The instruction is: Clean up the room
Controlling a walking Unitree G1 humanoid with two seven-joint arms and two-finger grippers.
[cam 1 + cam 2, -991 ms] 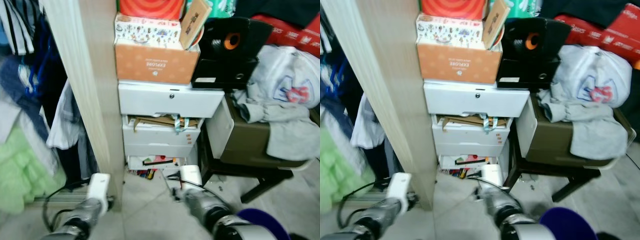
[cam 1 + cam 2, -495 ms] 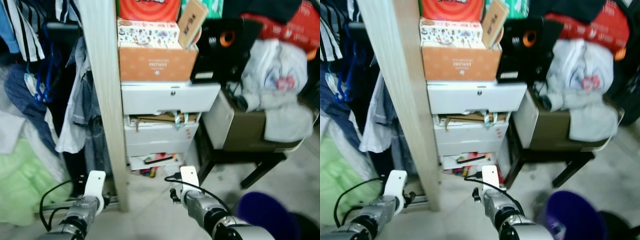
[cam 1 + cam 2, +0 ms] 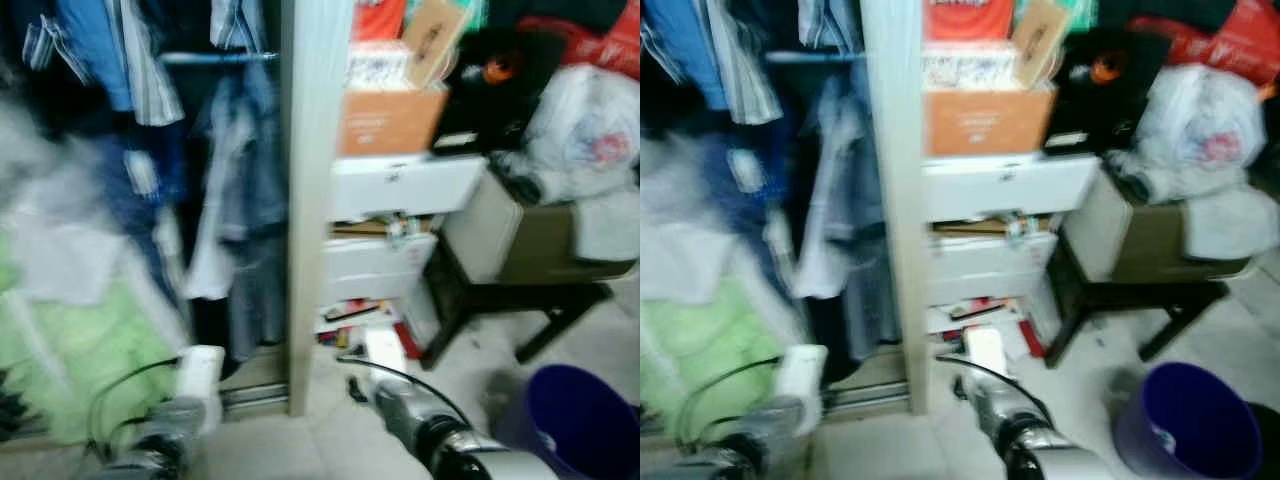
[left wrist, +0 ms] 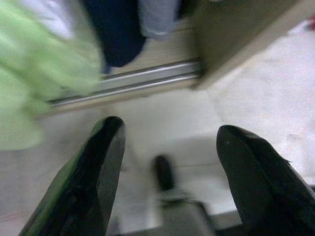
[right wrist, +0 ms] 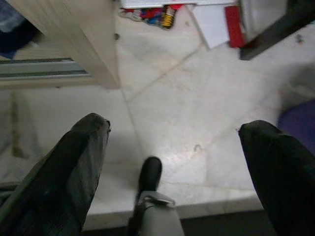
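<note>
Orange box point(image 3: 390, 120) – purple bucket point(image 3: 585, 420) – green fabric point(image 3: 90, 365).

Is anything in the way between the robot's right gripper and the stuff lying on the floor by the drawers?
Nothing visible is. The right gripper hangs open over bare floor, and the clutter lies ahead of it, beside the wooden post. The purple bucket stands off to the robot's right.

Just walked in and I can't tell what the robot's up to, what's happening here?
Nothing is being handled right now. Both arms hang low over the tiled floor, with the left gripper and right gripper open and empty. The head views are blurred. Ahead stand a wardrobe of hanging clothes, a cluttered white drawer unit, a chair piled with laundry and a purple bin on the floor.
</note>
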